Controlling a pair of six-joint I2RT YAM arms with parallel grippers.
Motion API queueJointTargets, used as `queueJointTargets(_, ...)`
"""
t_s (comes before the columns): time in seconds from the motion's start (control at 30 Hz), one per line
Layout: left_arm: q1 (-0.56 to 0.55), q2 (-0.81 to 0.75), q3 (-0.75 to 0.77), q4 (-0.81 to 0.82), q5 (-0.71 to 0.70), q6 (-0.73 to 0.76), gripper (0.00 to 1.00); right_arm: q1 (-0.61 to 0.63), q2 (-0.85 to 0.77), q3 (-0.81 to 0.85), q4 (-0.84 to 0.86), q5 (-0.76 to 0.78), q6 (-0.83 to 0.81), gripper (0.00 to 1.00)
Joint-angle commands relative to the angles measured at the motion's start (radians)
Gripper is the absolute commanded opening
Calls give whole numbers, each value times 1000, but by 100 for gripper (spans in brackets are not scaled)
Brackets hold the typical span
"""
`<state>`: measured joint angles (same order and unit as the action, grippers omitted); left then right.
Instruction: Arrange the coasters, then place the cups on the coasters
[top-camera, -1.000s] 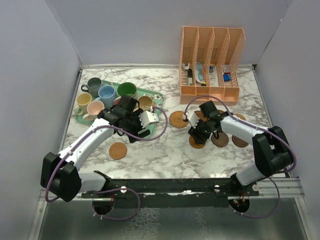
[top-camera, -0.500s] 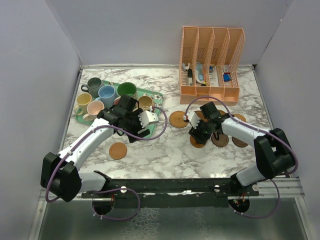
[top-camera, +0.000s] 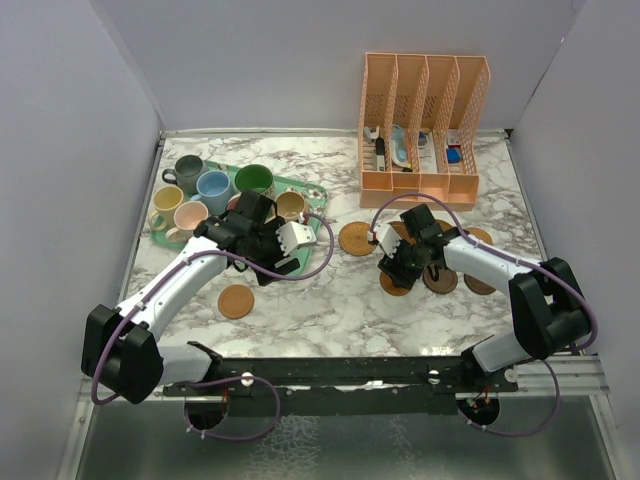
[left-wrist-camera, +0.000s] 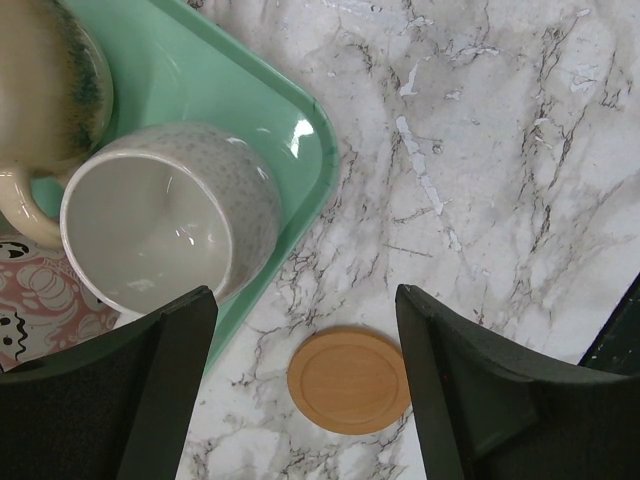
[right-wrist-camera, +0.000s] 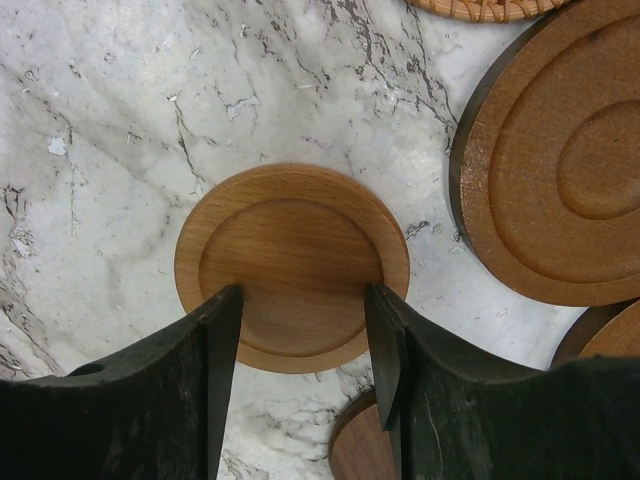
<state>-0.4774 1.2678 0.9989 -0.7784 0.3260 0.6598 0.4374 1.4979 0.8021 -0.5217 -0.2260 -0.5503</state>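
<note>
Matt wooden coaster (right-wrist-camera: 290, 250), glossy marbled table (left-wrist-camera: 480, 150)

The right arm (top-camera: 500, 262) now has its elbow slightly nearer the front edge of the counter (top-camera: 330, 300), and the right tool (top-camera: 396, 270) is barely shifted.

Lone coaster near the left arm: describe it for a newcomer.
Find the mint-green tray of cups at the table's left. Toward the near edge from it lies one light tan-orange coaster, alone on the marble; the other coasters cluster at right.

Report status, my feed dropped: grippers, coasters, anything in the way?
Left gripper open, empty, over the tray edge. Right gripper open over a light coaster, no grip. Cups at the tray, none on coasters. Dark coaster close alongside, apart.
</note>
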Motion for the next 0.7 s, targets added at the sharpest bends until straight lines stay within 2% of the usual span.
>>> queueJointTargets(0.0, 7, -21, -9, 11, 34, -6, 76, -6, 34, -52, -48, 134, -32, 52)
queueJointTargets(0.67, 13, -18, -8, 11, 36, -7, 76, -42, -7, -66, -38, 137, -42, 49)
